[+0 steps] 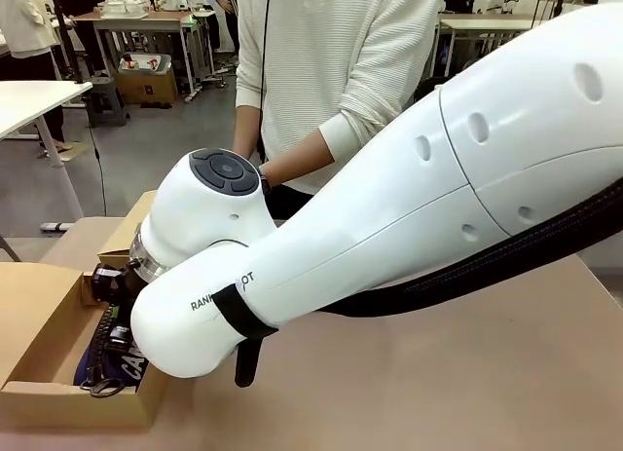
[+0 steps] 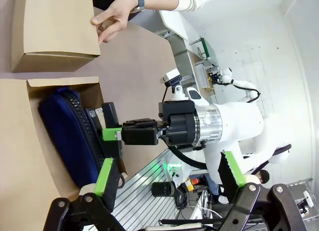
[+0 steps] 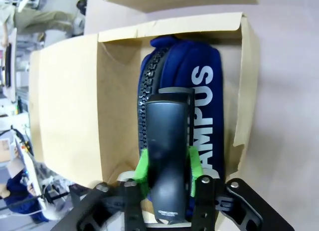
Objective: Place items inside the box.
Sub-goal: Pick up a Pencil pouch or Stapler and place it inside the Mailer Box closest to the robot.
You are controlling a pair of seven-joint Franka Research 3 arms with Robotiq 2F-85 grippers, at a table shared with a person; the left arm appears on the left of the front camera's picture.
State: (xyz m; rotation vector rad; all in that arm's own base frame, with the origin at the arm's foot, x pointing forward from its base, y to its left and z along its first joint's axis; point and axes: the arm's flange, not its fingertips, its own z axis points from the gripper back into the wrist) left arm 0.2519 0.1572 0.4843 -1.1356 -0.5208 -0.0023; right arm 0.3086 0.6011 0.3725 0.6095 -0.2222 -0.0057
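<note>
My right hand (image 3: pixel 167 163) reaches down into the box (image 3: pixel 65 101), which sits on the worktop (image 1: pixel 438 373). Its green pads are tight against both sides of a black stapler (image 3: pixel 167 131). The stapler is inside the box, lined up along the navy pouch (image 3: pixel 199 66) with white lettering that lies on the box floor. I can't tell whether the stapler rests on the pouch. My left hand (image 2: pixel 167 168) is held high above the table, fingers spread wide with nothing between them. On the far side, the person's hand (image 2: pixel 115 16) touches the edge of a second cardboard piece (image 2: pixel 55 31).
</note>
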